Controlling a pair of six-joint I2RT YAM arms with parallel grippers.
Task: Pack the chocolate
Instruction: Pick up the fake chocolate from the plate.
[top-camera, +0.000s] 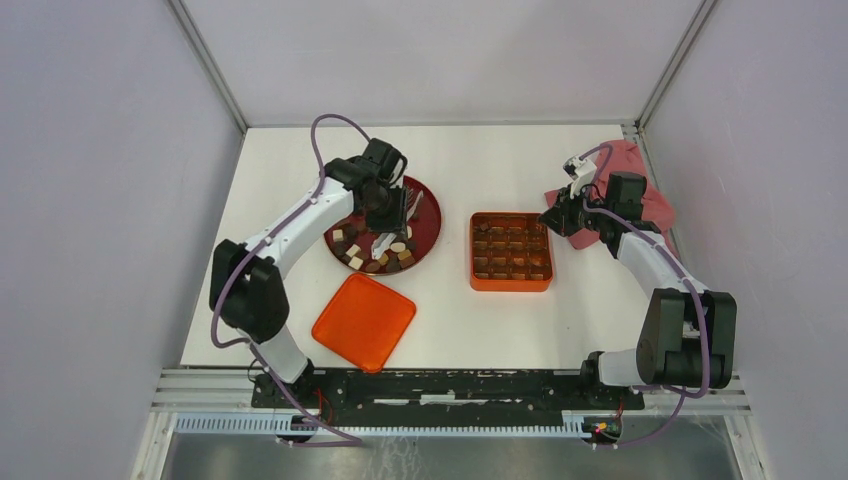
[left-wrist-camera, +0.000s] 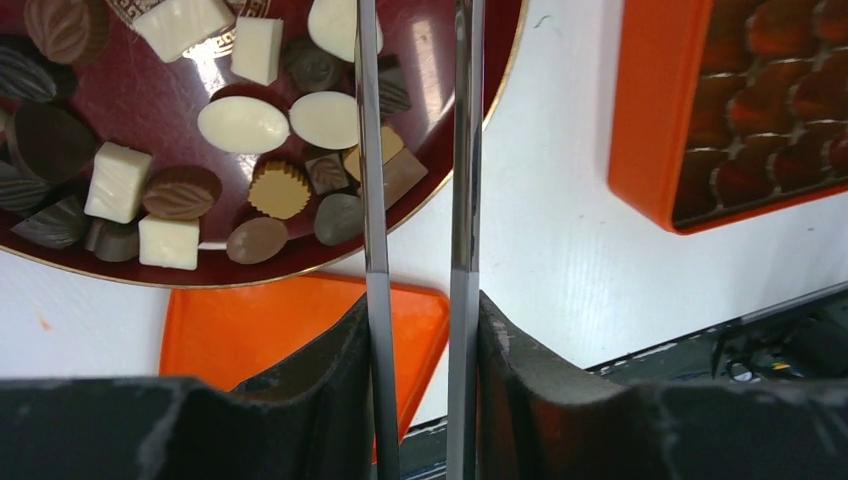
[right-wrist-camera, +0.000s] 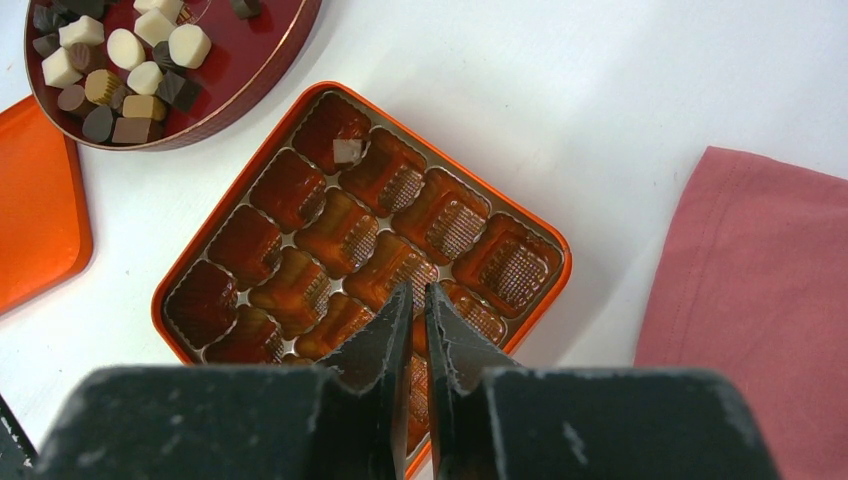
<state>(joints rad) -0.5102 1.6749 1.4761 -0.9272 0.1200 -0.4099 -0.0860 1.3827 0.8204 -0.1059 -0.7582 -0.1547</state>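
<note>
The chocolate (top-camera: 375, 250) lies as many small dark, tan and cream pieces (left-wrist-camera: 243, 124) on the round dark red plate (top-camera: 430, 215). My left gripper (left-wrist-camera: 420, 310) is shut on a pair of metal tongs (left-wrist-camera: 371, 150). The two arms of the tongs run out over the plate, and their tips are cut off at the top of the left wrist view. The square orange box (top-camera: 511, 250) stands to the right of the plate, with one small piece (right-wrist-camera: 347, 150) in a corner compartment. My right gripper (right-wrist-camera: 418, 290) hovers shut and empty over the box's right edge.
The orange lid (top-camera: 364, 320) lies flat in front of the plate, near the left arm's base. A pink cloth (top-camera: 640, 180) lies at the back right, behind the right gripper. Grey walls close in the table on three sides.
</note>
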